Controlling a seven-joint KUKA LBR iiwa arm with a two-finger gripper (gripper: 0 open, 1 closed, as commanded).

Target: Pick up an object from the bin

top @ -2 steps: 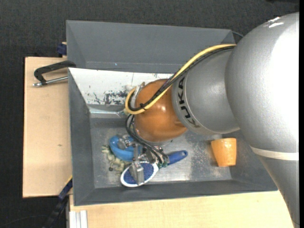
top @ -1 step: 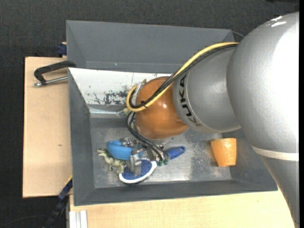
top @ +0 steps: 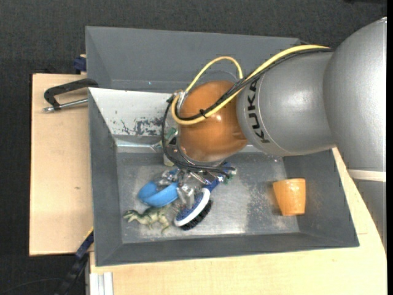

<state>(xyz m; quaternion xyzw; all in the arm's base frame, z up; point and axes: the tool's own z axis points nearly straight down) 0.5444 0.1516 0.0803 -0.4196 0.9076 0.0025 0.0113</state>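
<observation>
The brush (top: 195,212), dark-bristled with a blue-and-white rim, is lying well left of the orange cup (top: 290,196), just beside a blue lump (top: 156,193) further left of the cup. The pincer (top: 186,191) is hanging directly over these two; whether it is spread or pressed together cannot be told. A green toy lizard (top: 147,218) is lying furthest left of the cup. Risk, as judged: the items are crowding one another, so a closing grip may be catching two at once, or an edge only, and dropping on lift.
</observation>
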